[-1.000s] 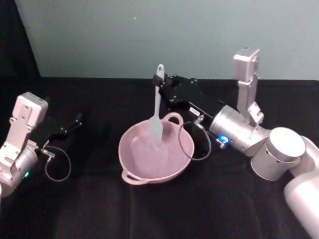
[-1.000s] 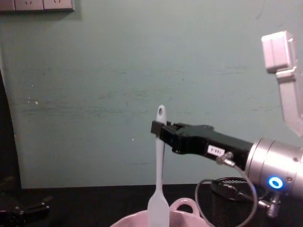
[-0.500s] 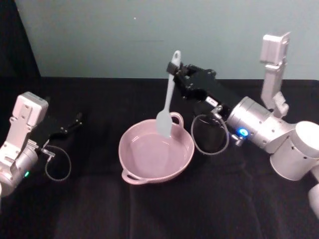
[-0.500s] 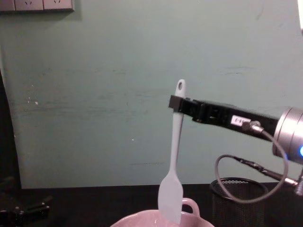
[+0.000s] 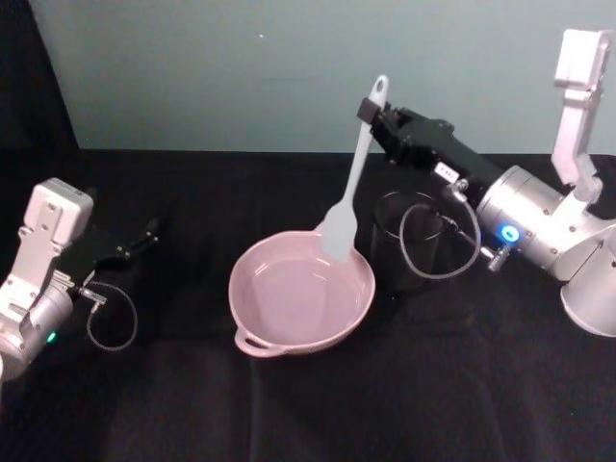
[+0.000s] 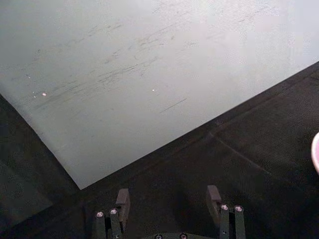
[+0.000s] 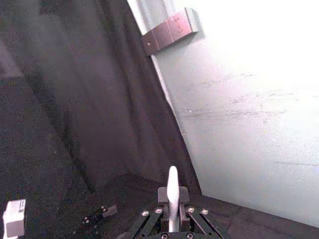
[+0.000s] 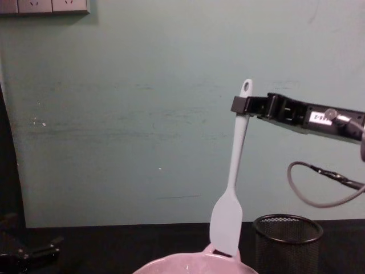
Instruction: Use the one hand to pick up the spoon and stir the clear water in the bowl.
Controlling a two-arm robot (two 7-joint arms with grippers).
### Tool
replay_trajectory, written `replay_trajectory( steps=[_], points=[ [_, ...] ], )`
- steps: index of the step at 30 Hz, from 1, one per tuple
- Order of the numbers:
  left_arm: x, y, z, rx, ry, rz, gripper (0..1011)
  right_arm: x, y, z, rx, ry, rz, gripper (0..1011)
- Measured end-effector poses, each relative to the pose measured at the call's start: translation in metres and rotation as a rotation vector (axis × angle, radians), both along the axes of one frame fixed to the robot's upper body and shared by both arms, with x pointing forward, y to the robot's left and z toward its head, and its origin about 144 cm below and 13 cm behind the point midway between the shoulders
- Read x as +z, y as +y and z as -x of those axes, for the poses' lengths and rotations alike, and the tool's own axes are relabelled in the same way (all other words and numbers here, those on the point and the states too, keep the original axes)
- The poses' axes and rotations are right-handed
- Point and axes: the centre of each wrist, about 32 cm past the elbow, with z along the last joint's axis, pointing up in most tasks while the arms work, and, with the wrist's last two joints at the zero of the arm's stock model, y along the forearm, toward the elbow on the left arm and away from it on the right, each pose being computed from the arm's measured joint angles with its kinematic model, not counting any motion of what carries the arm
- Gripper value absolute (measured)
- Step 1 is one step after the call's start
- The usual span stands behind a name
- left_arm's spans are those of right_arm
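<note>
The right gripper (image 5: pixel 372 114) is clamped on the spoon (image 5: pixel 353 183) just below the hole in its handle. The spoon hangs nearly upright, blade above the far right rim of the bowl (image 5: pixel 289 344), beside the mesh cup (image 8: pixel 288 240). To stir well, I judge the blade should move over the bowl's middle, sink gently into the water and circle clear of the rim. The left gripper (image 5: pixel 146 233) rests open, far left.

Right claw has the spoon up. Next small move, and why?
Probably carry it sideways over the mesh cup. The right claw grips the spoon near the handle's top, blade just above the rim of the bowl, out of the water; a second ago it was down in the bowl, so stirring looks finished. Left claw sits parked.
</note>
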Motion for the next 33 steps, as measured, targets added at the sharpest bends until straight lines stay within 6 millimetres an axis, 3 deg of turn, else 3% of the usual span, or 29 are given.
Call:
replay_trajectory(
  steps=[17, 33],
  points=[
    [0.0, 0.0, 0.0, 0.0, 0.0, 0.0, 1011, 0.027, -0.018, -0.001, -0.128, 0.051, -0.063, 114],
    [0.0, 0.0, 0.0, 0.0, 0.0, 0.0, 1011, 0.014, -0.039, -0.008, -0.262, 0.105, -0.161, 114]
  ],
)
